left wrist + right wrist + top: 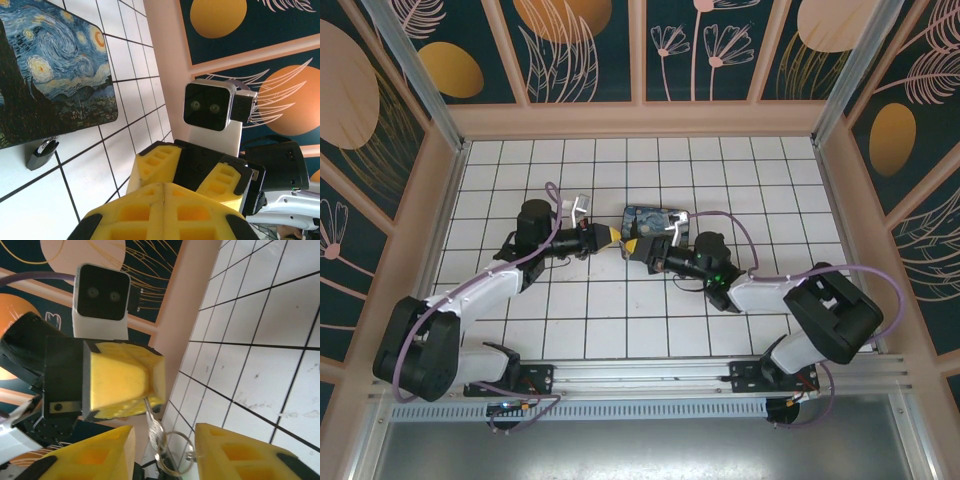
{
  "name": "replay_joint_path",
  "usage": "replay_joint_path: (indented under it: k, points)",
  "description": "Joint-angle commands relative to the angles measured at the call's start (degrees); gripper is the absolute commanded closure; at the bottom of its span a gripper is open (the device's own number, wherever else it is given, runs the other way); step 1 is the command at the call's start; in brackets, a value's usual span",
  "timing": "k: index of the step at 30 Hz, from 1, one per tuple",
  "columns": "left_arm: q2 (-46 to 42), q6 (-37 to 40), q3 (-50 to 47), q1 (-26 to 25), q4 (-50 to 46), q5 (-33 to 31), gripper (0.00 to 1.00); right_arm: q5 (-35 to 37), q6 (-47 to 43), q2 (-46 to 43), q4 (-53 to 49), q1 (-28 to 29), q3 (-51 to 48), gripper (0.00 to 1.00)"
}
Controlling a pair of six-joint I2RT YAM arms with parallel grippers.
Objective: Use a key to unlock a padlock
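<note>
The padlock (41, 152), dark-bodied with a thin silver shackle, lies on the white tiles against the near edge of the blue swirl-painted box (55, 70). My left gripper (164, 192) is shut, its yellow pads pressed together. In the right wrist view the left gripper (122, 380) pinches the blade of the silvery key (154, 427), which hangs down with its ring (172, 455). My right gripper (165, 455) is open, and the key's head and ring hang between its fingers. The two grippers meet tip to tip (620, 241) in front of the box (653, 220).
The tiled floor (620, 300) is walled in by tan-framed patterned panels (640, 110). The painted box lies just behind the grippers. Both arms' purple cables (760, 265) loop over the floor.
</note>
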Motion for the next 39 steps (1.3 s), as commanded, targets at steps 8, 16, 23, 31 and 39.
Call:
replay_joint_path:
  k: [8,16,23,31,39]
  points:
    - [2.1,-2.2,1.4,-0.2,6.2,0.7,1.00,-0.1,3.4,2.4,7.3,0.1,0.2,0.80]
    - [0.6,-2.2,-0.1,-0.2,6.4,0.1,1.00,0.4,4.7,1.8,10.4,0.4,-0.9,0.88]
    - [1.0,-3.9,-1.9,-0.2,9.1,-0.4,0.99,2.6,6.4,0.0,13.7,1.1,-2.8,0.97]
    - [2.0,0.0,-0.5,-0.1,2.6,-4.0,0.42,7.2,6.3,-4.2,6.9,-0.6,-7.7,1.00]
    - [2.3,14.6,3.3,-12.3,-22.5,-32.3,0.30,9.5,1.4,-16.7,-14.4,-5.8,-12.8,1.00]
